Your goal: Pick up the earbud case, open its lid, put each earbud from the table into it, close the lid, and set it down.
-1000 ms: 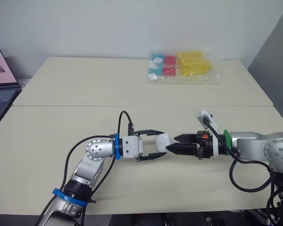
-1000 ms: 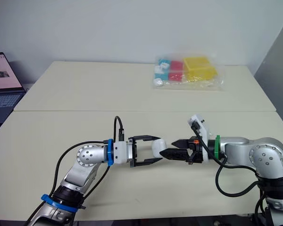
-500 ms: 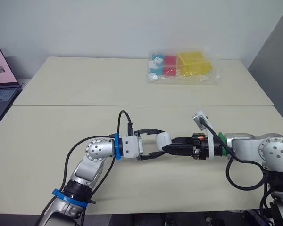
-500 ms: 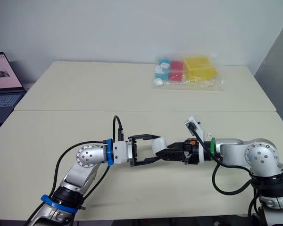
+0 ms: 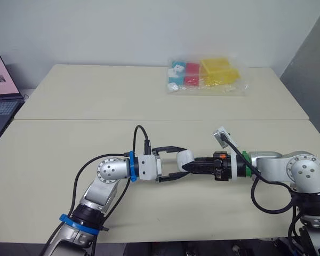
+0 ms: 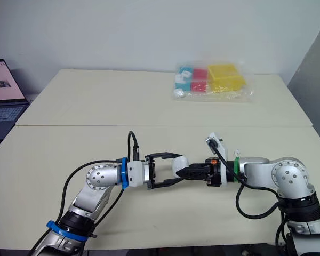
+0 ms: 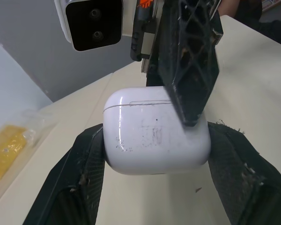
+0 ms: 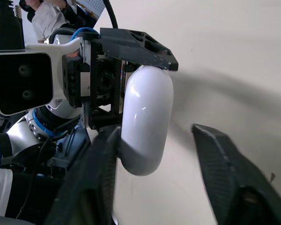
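The white earbud case point(image 5: 184, 158), lid closed, hangs just above the table at the middle front. My left gripper point(image 5: 177, 162) is shut on it, with a black finger on each side of the case point(image 7: 154, 131). My right gripper point(image 5: 188, 167) reaches in from the right, tip to tip with the left one. Its fingers straddle the free end of the case point(image 8: 145, 122). One right finger point(image 8: 103, 183) touches the case and the other point(image 8: 220, 178) stands apart from it. In the left wrist view, a right finger point(image 7: 189, 70) lies across the case's face.
A clear bag of coloured blocks point(image 5: 207, 76) lies just right of centre on the back table. A laptop point(image 5: 0, 96) stands off the left edge. A seam point(image 5: 69, 120) divides the two tables. A person point(image 8: 47, 16) is behind the left arm.
My right gripper has moved left onto the case and its fingers have narrowed around it. The left gripper and the case have stayed in place.
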`<action>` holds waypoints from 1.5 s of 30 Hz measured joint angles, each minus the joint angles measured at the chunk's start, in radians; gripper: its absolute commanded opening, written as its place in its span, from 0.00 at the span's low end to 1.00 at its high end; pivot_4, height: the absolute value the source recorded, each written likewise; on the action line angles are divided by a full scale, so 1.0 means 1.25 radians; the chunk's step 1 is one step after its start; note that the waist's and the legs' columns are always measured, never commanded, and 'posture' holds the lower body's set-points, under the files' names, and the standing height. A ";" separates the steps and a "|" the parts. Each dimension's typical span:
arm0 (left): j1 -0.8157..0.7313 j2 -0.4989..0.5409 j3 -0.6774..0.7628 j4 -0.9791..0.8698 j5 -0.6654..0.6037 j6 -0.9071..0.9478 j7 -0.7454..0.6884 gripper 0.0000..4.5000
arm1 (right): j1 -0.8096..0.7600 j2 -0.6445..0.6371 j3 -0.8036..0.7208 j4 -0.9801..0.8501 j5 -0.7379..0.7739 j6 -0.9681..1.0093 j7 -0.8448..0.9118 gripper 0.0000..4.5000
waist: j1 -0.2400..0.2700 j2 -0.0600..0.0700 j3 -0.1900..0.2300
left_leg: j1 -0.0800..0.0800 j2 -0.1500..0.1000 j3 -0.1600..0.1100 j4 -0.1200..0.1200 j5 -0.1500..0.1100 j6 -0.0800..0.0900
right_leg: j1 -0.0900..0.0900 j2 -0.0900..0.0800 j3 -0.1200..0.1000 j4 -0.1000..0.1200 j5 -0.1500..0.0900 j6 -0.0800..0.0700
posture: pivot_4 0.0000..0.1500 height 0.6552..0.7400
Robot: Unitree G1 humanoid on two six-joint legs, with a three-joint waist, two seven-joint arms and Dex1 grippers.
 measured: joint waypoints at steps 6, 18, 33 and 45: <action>0.000 0.000 0.001 0.000 0.002 -0.001 0.003 0.62 | -0.001 0.002 0.000 0.008 0.009 0.002 -0.002 0.18 | 0.000 0.000 0.000 | 0.000 0.000 0.000 0.000 0.000 0.000 | 0.000 0.000 0.000 0.000 0.000 0.000 | 1.00 1.00; -0.001 0.017 0.005 0.003 0.005 0.018 0.007 0.97 | -0.011 0.000 0.003 0.013 0.009 0.011 -0.005 0.18 | 0.000 0.000 0.000 | 0.000 0.000 0.000 0.000 0.000 0.000 | 0.000 0.000 0.000 0.000 0.000 0.000 | 1.00 1.00; -0.076 0.158 0.043 -0.144 -0.138 0.614 0.010 0.97 | -0.169 -0.324 0.272 -0.138 -0.564 -0.220 0.381 0.18 | -0.002 0.003 0.002 | -0.003 0.000 -0.002 0.000 0.000 0.000 | -0.004 0.001 -0.002 -0.001 0.000 0.000 | 1.00 1.00; -0.213 0.113 -0.040 -0.270 -0.138 0.914 0.104 0.97 | -0.247 -0.327 0.416 -0.104 -1.008 -0.540 0.653 0.18 | -0.002 0.003 0.002 | -0.003 0.000 -0.001 0.001 0.000 0.000 | -0.004 0.001 0.000 0.000 0.000 0.000 | 1.00 1.00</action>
